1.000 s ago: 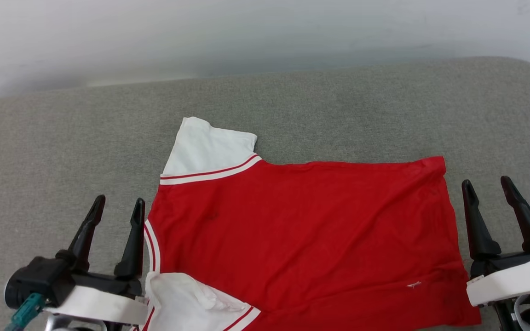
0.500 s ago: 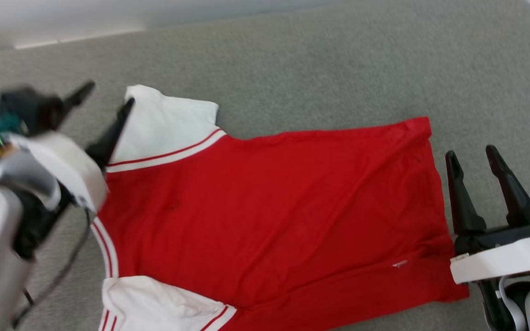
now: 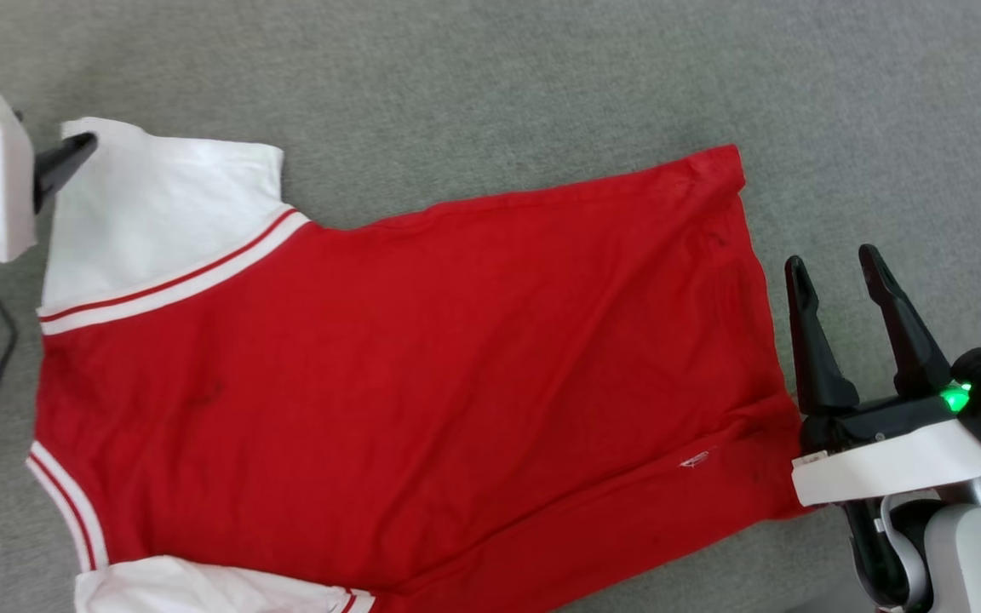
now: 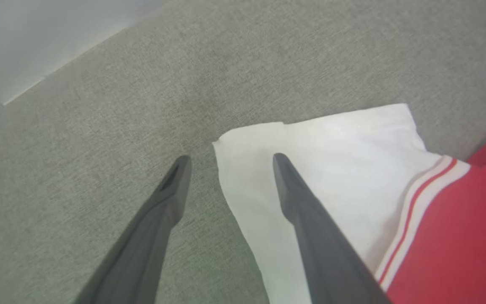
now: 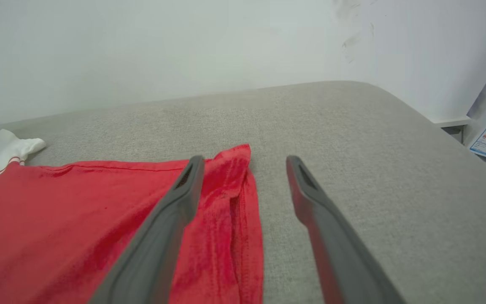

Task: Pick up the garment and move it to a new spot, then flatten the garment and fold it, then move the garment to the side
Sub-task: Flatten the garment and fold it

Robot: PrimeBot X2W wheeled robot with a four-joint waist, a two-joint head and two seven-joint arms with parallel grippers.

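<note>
While left tool [image 4: 228, 159] and right tool [image 3: 833, 260] gape, garment [image 3: 414, 340] overlies grey cushion [image 3: 499, 85] beside wall [image 5: 141, 50].

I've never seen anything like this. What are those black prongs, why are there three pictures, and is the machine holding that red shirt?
This is a robot with two arms. Each pair of black prongs is a gripper, which serves as its hand. The wide picture comes from a camera on the robot's head, looking down. The other two come from cameras on its wrists, each looking along that gripper's fingers.

On the grey padded surface lies a red shirt with white sleeves, spread out flat. The left gripper is open at the far sleeve, with one finger over the white cloth and the other over the grey fabric. The right gripper is also open, at the shirt's bottom hem. Neither is holding anything yet.
</note>
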